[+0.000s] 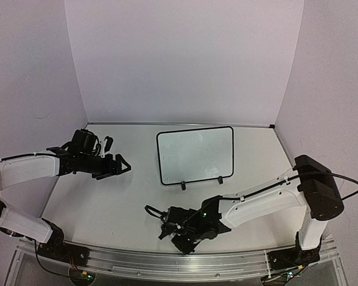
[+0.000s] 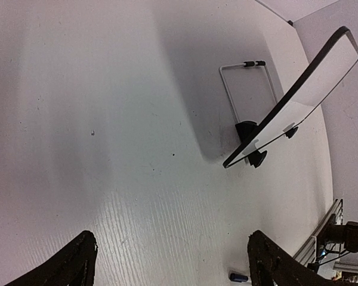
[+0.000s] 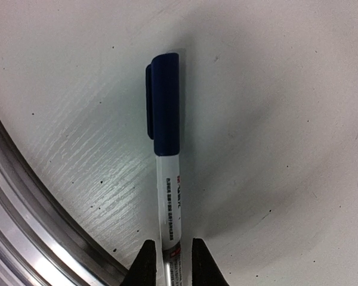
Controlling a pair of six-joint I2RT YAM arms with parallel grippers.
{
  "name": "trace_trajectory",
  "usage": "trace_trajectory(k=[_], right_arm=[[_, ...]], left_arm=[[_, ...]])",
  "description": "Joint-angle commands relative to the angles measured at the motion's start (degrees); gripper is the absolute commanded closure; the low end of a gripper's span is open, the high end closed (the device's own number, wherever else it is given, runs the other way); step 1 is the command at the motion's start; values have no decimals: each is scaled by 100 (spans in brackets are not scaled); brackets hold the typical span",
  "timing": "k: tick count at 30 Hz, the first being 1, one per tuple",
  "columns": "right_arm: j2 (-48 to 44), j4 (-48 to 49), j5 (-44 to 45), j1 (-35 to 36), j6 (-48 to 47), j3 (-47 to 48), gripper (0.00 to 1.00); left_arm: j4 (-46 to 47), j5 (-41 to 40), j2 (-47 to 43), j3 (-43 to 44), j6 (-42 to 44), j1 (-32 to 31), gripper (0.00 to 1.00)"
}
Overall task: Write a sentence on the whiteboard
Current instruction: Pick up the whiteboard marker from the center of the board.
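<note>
Whiteboard stands on its feet at the middle of the table, toward the back. Right gripper, low near the front edge and apart from the whiteboard, has its fingers open around a blue-capped marker's barrel. Left gripper hangs spread wide, left of the whiteboard.

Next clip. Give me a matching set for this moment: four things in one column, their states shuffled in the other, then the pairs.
Things
1. whiteboard
2. marker
3. left end effector
4. right end effector

States
A. wide open, nothing between its fingers
B. blue cap on
C. propped up at mid-table, face blank
D. one finger on each side of the marker's barrel

Pairs: 1-C, 2-B, 3-A, 4-D
</note>
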Motion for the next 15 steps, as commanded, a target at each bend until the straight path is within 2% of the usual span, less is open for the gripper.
trace_trajectory(k=[1, 7, 15], right_arm=[[150, -112, 183, 39, 126, 195, 84], [41, -99, 500, 39, 308, 105, 100], [-691, -30, 1332, 31, 328, -177, 100]], left_arm=[[89, 12, 39, -32, 111, -54, 13], [84, -22, 53, -72, 144, -102, 12], [72, 198, 159, 28, 320, -336, 12]])
